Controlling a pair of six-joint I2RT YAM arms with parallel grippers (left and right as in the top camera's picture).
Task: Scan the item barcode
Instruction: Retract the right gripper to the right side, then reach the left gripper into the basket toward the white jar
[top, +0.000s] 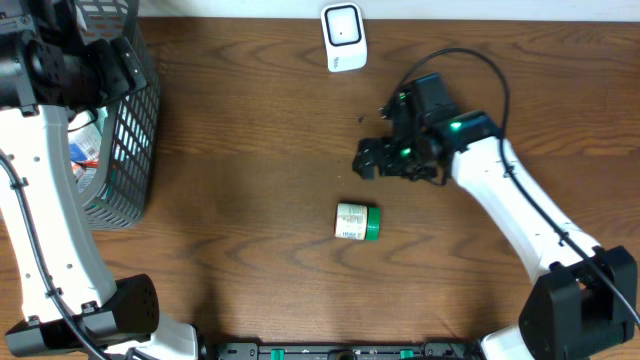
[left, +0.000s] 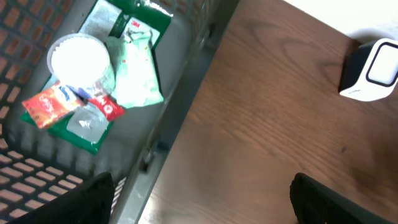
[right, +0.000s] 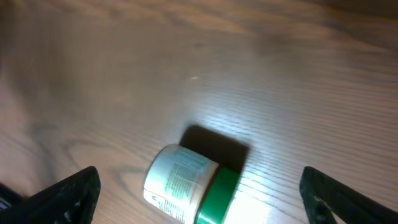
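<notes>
The jar (top: 356, 221) lies on its side on the surface (top: 250, 230), near the middle and a little to the near side, its green lid (top: 372, 224) pointing right and its printed label turned up. It touches nothing else. It looks like a small, rigid plastic pot: probably light, stiff enough to take a firm squeeze, and not fragile. Its round, glossy wall is likely to roll or slip. The best hold would seem to be across the white body, close to the lid's edge, with the fingers on the two curved sides so that the label stays uncovered for scanning. I cannot make out a barcode among the print.

Just beyond the jar and slightly to the right, the right claw (top: 372, 163) hangs above the wood, spread wide and empty, with the jar below and between its fingers (right: 62, 193) in the wrist view.

At the far left, the left claw (left: 202, 193) is also spread wide and holds nothing. It sits over the edge of the basket (top: 125, 130), which holds packets and a white-topped cup (left: 79, 59).

Farthest off, the white scanner (top: 343, 37) stands at the far edge, well apart from the jar.
</notes>
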